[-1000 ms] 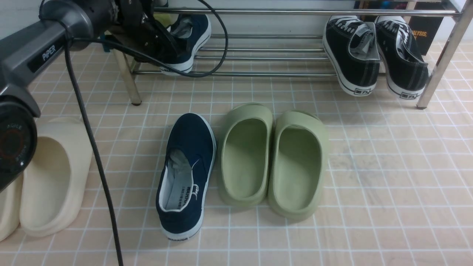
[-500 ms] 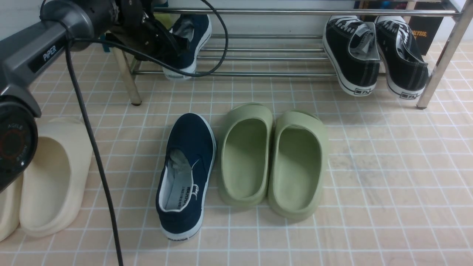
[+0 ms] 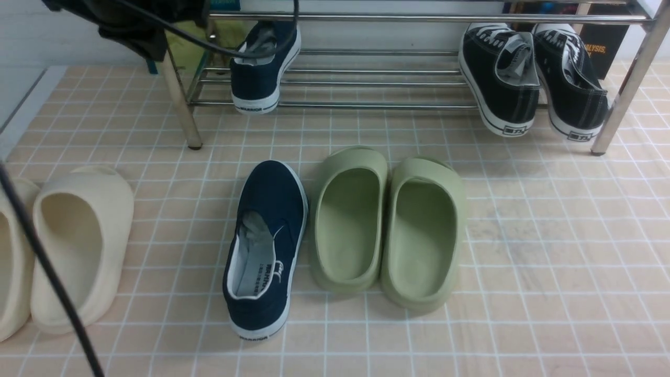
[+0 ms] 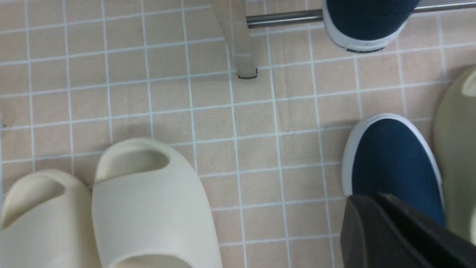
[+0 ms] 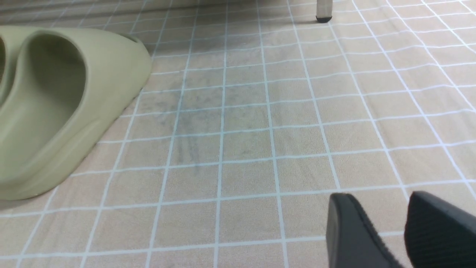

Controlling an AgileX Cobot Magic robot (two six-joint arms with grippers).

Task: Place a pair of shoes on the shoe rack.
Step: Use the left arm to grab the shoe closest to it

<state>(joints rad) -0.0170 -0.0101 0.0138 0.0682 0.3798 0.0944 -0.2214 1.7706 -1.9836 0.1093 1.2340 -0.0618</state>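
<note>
One shoe (image 3: 260, 73) rests on the rack (image 3: 377, 104); its mate (image 3: 272, 196) lies before it.

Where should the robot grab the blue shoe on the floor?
Probably the heel rim of the navy slip-on sneaker, coming straight down from above. It sits flat on its sole with the opening up and the heel nearest the robot, so the rim is easy to pinch. The olive-green slide crowds its right side.

This looks like a home entryway shoe corner: a chrome shoe rack (image 3: 377, 104) holding black sneakers (image 3: 500, 78) stands on a beige tile-patterned floor (image 3: 549, 235), with olive-green slides (image 3: 424, 235) and cream slides (image 3: 78, 246) nearby.
</note>
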